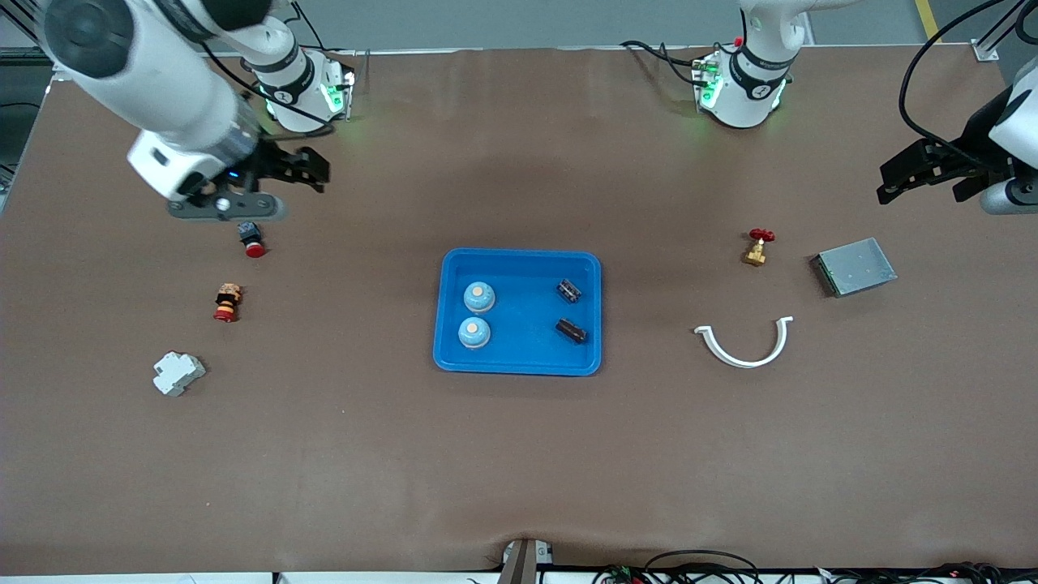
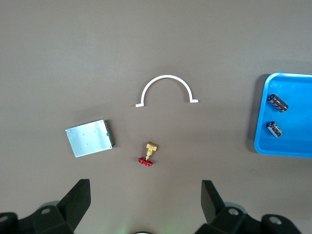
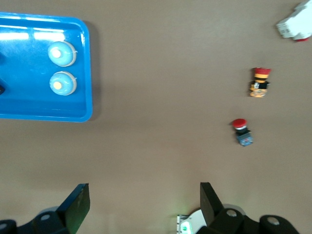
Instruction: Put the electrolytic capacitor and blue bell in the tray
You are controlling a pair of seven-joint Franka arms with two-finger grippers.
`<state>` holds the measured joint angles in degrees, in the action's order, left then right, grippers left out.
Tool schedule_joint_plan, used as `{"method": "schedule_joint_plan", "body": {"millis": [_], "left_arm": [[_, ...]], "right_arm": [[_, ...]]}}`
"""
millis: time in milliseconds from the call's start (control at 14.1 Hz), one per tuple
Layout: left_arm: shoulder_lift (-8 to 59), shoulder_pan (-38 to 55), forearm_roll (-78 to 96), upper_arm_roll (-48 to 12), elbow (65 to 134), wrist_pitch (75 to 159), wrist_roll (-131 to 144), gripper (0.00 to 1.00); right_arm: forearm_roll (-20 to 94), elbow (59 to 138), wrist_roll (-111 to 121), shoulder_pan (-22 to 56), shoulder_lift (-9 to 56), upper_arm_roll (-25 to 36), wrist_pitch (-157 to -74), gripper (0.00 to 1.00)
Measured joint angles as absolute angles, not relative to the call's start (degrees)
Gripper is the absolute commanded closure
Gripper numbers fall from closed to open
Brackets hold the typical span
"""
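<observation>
The bright blue tray [image 1: 519,357] lies at the table's middle. In it stand two blue bells [image 1: 478,297] [image 1: 473,332] toward the right arm's end and lie two dark electrolytic capacitors [image 1: 569,289] [image 1: 571,330] toward the left arm's end. The bells also show in the right wrist view [image 3: 62,53], the capacitors in the left wrist view [image 2: 277,103]. My right gripper [image 1: 297,172] is open and empty, up over the table near its base. My left gripper [image 1: 924,172] is open and empty, up over the left arm's end of the table.
A red-capped push button [image 1: 252,239], a striped orange-and-black part [image 1: 228,302] and a white block [image 1: 178,373] lie toward the right arm's end. A brass valve with red handle [image 1: 757,247], a white curved clip [image 1: 744,345] and a grey metal box [image 1: 855,267] lie toward the left arm's end.
</observation>
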<state>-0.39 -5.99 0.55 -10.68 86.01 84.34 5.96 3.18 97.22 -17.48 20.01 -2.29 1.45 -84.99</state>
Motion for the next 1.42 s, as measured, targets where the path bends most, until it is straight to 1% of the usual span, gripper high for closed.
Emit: {"method": "schedule_joint_plan", "body": {"millis": [354, 567, 921, 1062, 1416], "left_arm": [[-0.39, -5.94, 0.55, -10.72, 86.01, 84.34, 5.96, 0.0], [-0.38, -5.9, 0.55, -10.75, 86.02, 84.34, 5.96, 0.0], [-0.38, -5.88, 0.55, -10.86, 86.01, 84.33, 5.96, 0.0], [-0.38, -5.87, 0.55, -10.9, 86.01, 84.33, 5.96, 0.0], [-0.38, -5.87, 0.54, -10.91, 86.01, 83.83, 5.96, 0.0]], "right_arm": [[3.09, 97.35, -4.15, 6.86, -5.2, 1.76, -82.26, 0.0], [2.35, 96.3, -2.67, 1.8, -5.42, 1.84, -81.88, 0.0], [0.72, 89.87, -2.97, -1.8, -5.42, 1.72, -81.89, 0.0], [0.79, 89.31, -2.74, -3.56, -5.41, 1.72, -81.92, 0.0], [0.79, 89.32, -2.75, -3.53, -4.66, 0.44, -81.89, 0.0]]}}
